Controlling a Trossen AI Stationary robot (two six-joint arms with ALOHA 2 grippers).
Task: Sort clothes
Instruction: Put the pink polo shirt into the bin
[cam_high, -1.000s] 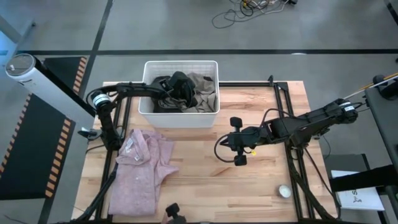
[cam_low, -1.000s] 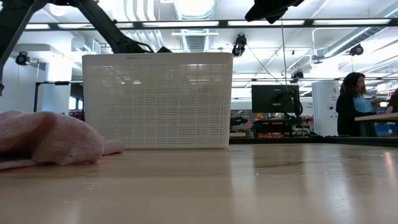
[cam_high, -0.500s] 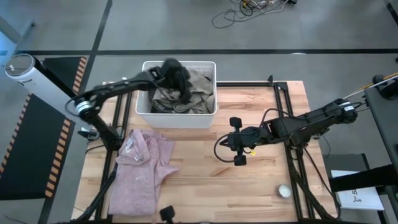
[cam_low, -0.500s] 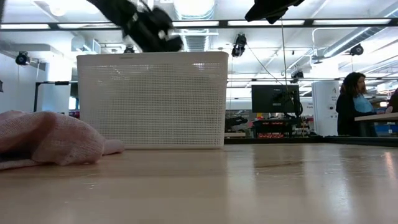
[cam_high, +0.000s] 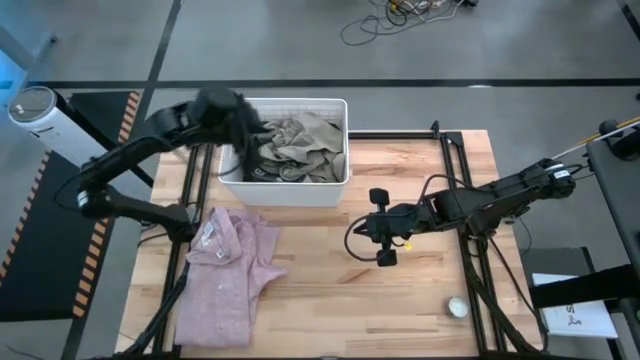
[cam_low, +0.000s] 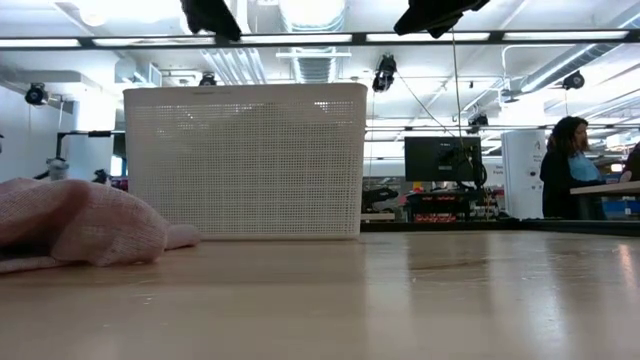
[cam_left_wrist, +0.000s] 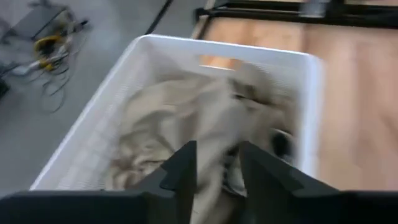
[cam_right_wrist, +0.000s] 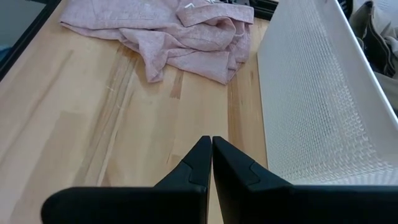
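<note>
A white mesh bin (cam_high: 300, 101) stands at the table's far side and holds khaki (cam_high: 305, 130) and darker clothes. My left gripper (cam_high: 245, 120) is raised over the bin's far left corner. No cloth runs from it down into the bin. In the left wrist view its fingers (cam_left_wrist: 186, 171) stand a little apart with blurred cloth between them. A pale pink shirt (cam_high: 230, 265) lies crumpled on the table's near left. My right gripper (cam_high: 380, 227) is shut and empty over the table right of the middle; its shut fingertips show in its wrist view (cam_right_wrist: 208, 140). My left gripper is slightly open and empty, coming from above and slanting toward the table's right. A dark garment lies in the bin.
A small white round thing (cam_high: 458, 307) lies near the table's near right corner. Black frame rails (cam_high: 455, 200) run along the table's sides. Bare wood (cam_high: 330, 290) lies between the shirt and my right arm. A person (cam_low: 565, 160) stands in the room behind.
My left gripper has risen out of the bin and swung toward the table's left and far edge, leaving the dark cloth in the bin. The bin has slid slightly toward the left. The khaki garment now shows uncovered in the bin.
</note>
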